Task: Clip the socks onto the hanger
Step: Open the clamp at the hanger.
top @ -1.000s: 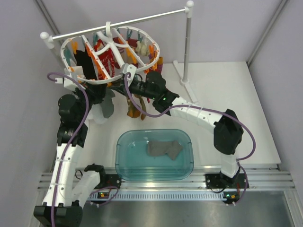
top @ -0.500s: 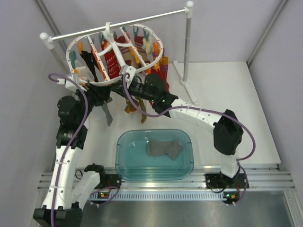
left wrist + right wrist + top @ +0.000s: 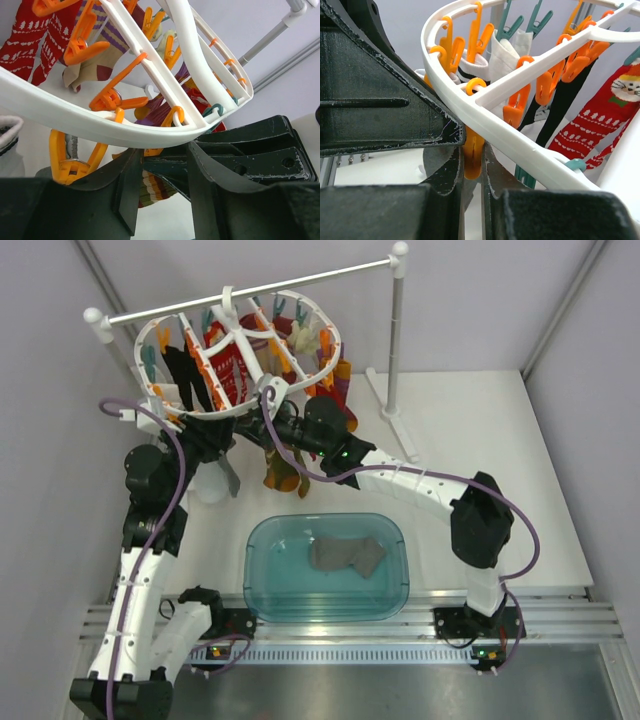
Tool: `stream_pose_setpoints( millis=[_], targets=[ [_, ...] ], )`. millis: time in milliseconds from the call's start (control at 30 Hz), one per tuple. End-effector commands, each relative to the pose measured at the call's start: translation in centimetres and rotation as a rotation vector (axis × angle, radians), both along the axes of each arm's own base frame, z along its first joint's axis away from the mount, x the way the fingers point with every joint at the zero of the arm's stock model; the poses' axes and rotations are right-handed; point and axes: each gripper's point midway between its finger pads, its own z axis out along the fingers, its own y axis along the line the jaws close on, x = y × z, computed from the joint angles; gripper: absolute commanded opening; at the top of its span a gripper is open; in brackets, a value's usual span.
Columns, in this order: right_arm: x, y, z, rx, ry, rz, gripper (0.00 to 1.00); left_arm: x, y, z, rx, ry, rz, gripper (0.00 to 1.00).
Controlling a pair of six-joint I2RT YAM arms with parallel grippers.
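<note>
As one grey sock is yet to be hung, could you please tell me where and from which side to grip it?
Pinch the grey sock near its right end, where the fabric looks bunched and slightly raised, coming straight down from above. It lies flat on the floor of the tub, whose walls would likely block a sideways approach.

hanger point(image 3: 212, 412) blocking far left, basin point(image 3: 280, 580) near centre, open table point(image 3: 500, 440) at right
</note>
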Motion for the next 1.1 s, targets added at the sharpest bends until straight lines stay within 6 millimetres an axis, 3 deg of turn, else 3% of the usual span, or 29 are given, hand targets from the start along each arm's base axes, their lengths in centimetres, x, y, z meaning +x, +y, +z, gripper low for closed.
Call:
stream_pose_setpoints(
  millis=[0, 67, 100, 333, 600, 900, 1067],
  targets=[
    [-2.5, -0.1, 3.6, 0.073, -0.010, 0.047, 0.00, 0.3, 1.7, 1.6, 0.002, -0.064, 0.094, 0.45],
    [-2.5, -0.2, 3.7, 0.074, -0.014, 0.040, 0.00, 0.1, 1.6, 2.3, 0.033, -0.087, 0.087, 0.46],
    [-2.3, -0.2, 3.6, 0.072, -0.013, 0.031, 0.00, -0.2, 1.7, 1.3, 0.048, -0.043, 0.087, 0.46],
    [-2.1, -0.2, 3.8, 0.077, -0.013, 0.023, 0.00, -1.0, 2.6, 0.9, 0.079, -0.022, 0.134, 0.54],
    [-2.4, -0.2, 4.2, 0.085, -0.010, 0.036, 0.00, -0.4, 2.4, 0.5, 0.047, -0.009, 0.127, 0.57],
    [-2.9, 0.2, 3.8, 0.079, 0.001, 0.060, 0.00, -0.2, 0.9, 1.6, -0.041, -0.076, 0.051, 0.57],
    [-3.2, 0.2, 4.1, 0.084, -0.005, 0.070, 0.00, 0.7, 2.1, 1.2, -0.088, -0.052, 0.127, 0.56]
  ],
)
